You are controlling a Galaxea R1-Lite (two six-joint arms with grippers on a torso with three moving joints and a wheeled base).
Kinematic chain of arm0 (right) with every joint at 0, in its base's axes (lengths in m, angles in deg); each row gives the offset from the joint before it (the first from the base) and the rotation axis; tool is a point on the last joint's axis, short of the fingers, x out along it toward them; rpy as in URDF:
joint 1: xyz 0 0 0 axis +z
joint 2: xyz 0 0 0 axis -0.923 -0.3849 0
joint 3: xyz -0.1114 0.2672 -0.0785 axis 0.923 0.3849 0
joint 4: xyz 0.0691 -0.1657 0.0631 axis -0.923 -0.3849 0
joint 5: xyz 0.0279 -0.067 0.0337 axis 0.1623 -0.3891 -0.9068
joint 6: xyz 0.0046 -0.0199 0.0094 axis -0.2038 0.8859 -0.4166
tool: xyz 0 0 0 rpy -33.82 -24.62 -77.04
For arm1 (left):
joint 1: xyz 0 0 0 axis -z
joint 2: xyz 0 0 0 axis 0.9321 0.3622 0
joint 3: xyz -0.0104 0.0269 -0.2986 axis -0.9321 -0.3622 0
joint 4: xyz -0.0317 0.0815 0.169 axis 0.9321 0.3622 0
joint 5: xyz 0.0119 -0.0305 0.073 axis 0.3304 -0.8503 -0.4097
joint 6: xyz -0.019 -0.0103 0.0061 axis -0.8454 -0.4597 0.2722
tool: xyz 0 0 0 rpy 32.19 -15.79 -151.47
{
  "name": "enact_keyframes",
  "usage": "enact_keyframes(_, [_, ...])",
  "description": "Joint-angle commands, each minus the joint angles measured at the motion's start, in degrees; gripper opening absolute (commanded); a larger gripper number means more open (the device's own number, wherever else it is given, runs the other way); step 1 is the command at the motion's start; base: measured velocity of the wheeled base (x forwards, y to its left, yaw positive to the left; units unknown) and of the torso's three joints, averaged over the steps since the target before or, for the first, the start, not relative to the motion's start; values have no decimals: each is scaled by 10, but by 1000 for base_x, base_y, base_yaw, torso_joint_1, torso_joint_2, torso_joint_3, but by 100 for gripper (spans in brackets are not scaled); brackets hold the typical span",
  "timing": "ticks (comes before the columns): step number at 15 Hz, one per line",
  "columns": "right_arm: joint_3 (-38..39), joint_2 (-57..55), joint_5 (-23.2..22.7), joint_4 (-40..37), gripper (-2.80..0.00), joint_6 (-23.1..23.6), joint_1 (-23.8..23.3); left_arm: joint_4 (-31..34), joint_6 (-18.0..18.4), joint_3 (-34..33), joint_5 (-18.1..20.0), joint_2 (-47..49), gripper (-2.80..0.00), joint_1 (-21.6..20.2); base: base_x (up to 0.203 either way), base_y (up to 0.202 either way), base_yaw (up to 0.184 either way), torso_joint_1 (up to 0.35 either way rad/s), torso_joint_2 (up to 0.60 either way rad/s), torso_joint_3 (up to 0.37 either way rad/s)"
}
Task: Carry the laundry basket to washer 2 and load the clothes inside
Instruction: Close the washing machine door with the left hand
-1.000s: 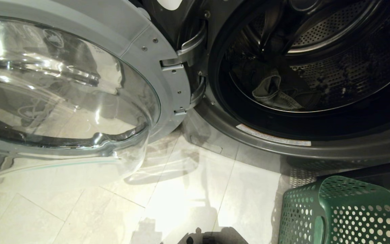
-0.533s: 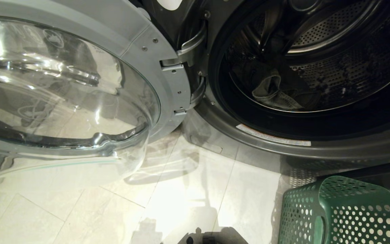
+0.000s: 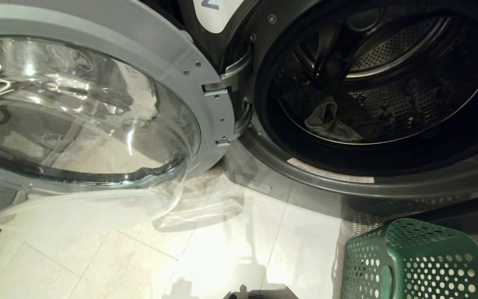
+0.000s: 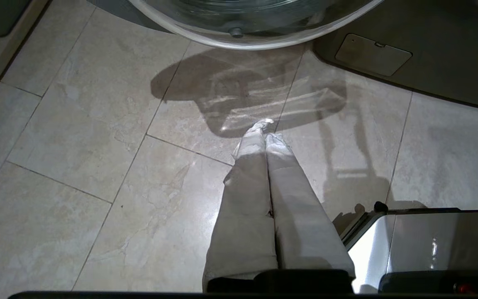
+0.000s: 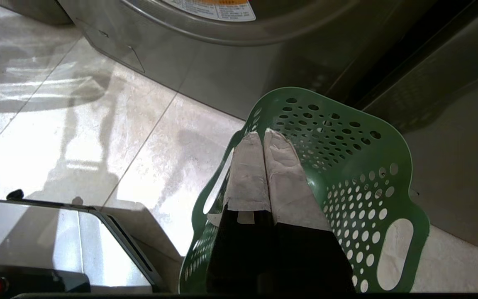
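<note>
Washer 2 (image 3: 288, 174) stands dark grey with its door (image 3: 98, 116) swung wide to the left; a white label (image 3: 216, 10) above the hinge shows part of a numeral 2. The clothes (image 3: 330, 120), a faded crumpled bundle, lie low in the drum. The green perforated laundry basket (image 3: 413, 261) sits on the floor by the washer's front at lower right. No clothes show in the part of the laundry basket (image 5: 347, 166) that the right wrist view takes in. My right gripper (image 5: 262, 133) hangs shut over it, holding nothing. My left gripper (image 4: 265, 124) is shut and empty above bare tiles.
The open glass door overhangs the floor on the left. A service flap (image 4: 374, 54) sits low on the washer front. My base's shiny deck (image 4: 430, 245) lies between the arms. Another dark machine panel (image 5: 450, 145) stands right of the basket. Pale floor tiles (image 3: 222, 249) stretch before the washer.
The whole head view has slid downward, so the camera has moved; the label's numeral has come into sight at the top. The basket, door and clothes have kept their places.
</note>
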Motion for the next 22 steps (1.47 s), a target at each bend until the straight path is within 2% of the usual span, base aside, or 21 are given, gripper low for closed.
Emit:
enact_keyframes(1, [0, 0, -1, 0, -280, 3, 0, 0, -1, -1, 0, 0, -280, 0, 0, 0, 0, -7, 7, 207])
enact_keyframes(22, [0, 0, 0, 0, -280, 0, 0, 0, -4, -1, -1, 0, -280, 0, 0, 0, 0, 1, 2, 202])
